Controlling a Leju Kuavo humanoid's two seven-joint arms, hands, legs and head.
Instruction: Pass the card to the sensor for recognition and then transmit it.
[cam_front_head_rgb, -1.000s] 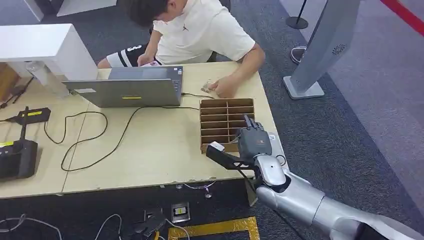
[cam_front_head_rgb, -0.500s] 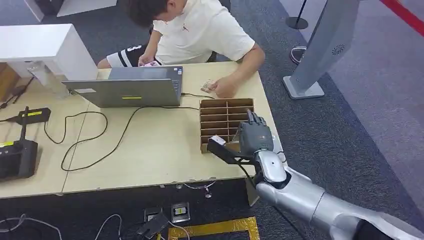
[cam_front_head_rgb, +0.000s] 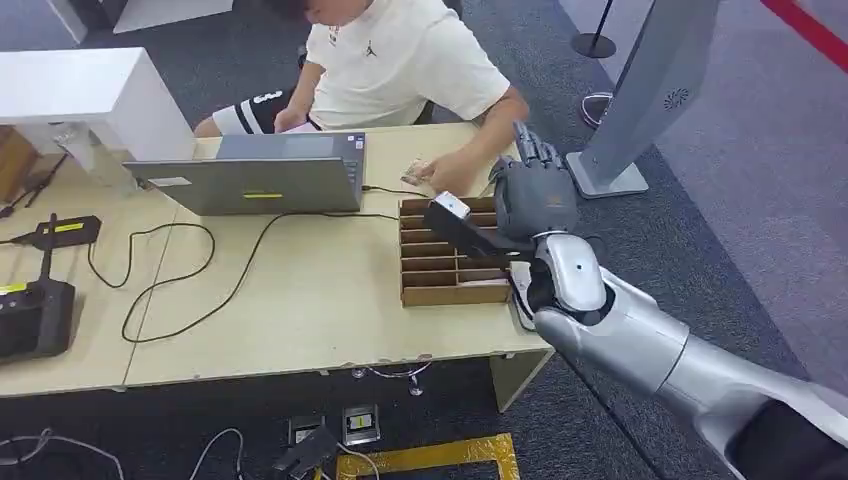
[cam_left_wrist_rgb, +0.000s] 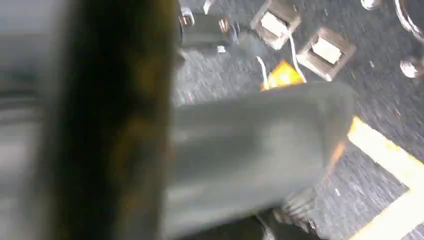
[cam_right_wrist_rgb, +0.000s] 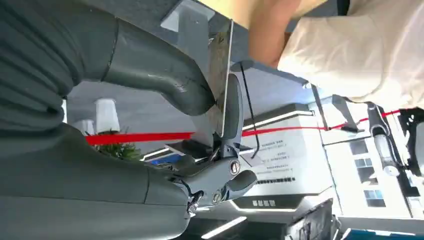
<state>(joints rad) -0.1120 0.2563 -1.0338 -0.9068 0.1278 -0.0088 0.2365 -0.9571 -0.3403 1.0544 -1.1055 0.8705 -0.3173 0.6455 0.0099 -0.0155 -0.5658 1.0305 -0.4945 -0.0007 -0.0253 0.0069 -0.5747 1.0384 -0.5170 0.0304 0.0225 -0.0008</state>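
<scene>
Rising from the near edge of the wooden slotted tray (cam_front_head_rgb: 440, 285), the right hand (cam_front_head_rgb: 525, 200) is now travelling up and away from the robot, and in the head view it is hovering over the tray's far right corner, close to the seated person's hand (cam_front_head_rgb: 455, 175) on the table (cam_front_head_rgb: 300, 300). A second ago it was sitting low by the front slots; half a second ago it was only starting to lift. The card itself is hard to make out here, and the wrist camera on its bracket is reaching across with a pale tip showing.

The left wrist view is looking blurrily down at the carpet, with floor sockets and yellow tape; the left hand (cam_left_wrist_rgb: 250, 155) is appearing as a grey smear, and I cannot tell how its fingers are lying.

The right wrist view is showing the card (cam_right_wrist_rgb: 221, 75) plainly: the thick grey thumb (cam_right_wrist_rgb: 165, 80) is pressing it against a darker finger, so it is being pinched edge-on, with the person's arm behind.

So the card is already out of the tray and being carried; presenting it to the sensor seems to be the step in hand, though I cannot tell which object is the sensor.
</scene>
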